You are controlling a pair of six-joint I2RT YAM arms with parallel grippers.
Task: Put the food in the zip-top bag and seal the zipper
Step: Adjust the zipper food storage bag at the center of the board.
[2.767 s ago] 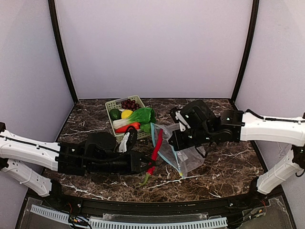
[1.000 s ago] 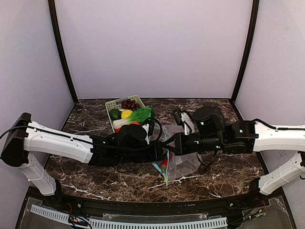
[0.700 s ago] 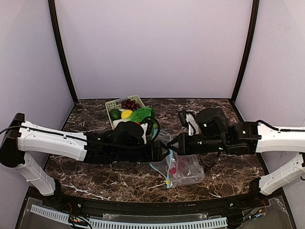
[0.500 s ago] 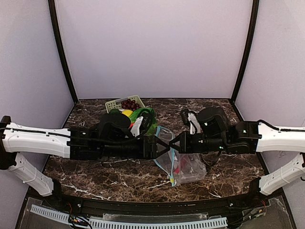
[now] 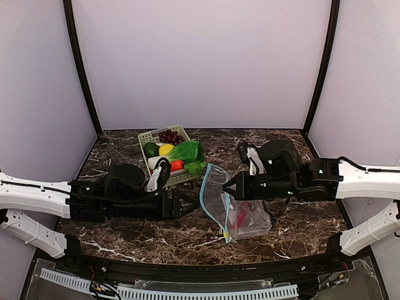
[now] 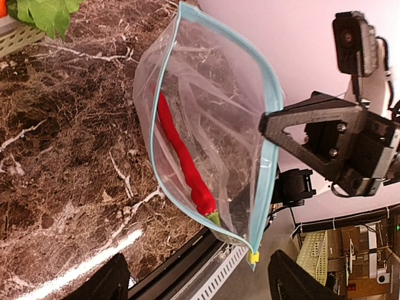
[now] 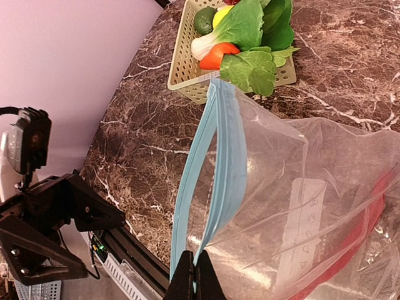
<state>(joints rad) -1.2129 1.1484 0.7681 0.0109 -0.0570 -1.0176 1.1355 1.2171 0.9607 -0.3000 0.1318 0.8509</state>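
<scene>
The zip-top bag (image 5: 247,212) lies on the table with its mouth held open toward the left. One red chilli pepper (image 6: 181,156) rests inside it. My right gripper (image 7: 192,276) is shut on the upper lip of the light blue zipper (image 7: 228,162), lifting it. The yellow slider tab (image 6: 252,257) hangs at the near end. My left gripper (image 6: 197,284) stands open and empty, left of the bag's mouth and apart from it. The rest of the food, bok choy (image 5: 186,151), lemon (image 5: 165,149) and grapes (image 5: 169,135), sits in the basket.
The pale green basket (image 5: 150,133) stands at the back, left of centre, just behind the bag's mouth. A bok choy leaf (image 7: 253,69) hangs over its near rim. Dark side posts and purple walls enclose the marble table (image 5: 294,219).
My left gripper has let go of the red chilli inside the bag, opened, and drawn back to the left out of the mouth. The right gripper has kept its hold on the zipper lip.
</scene>
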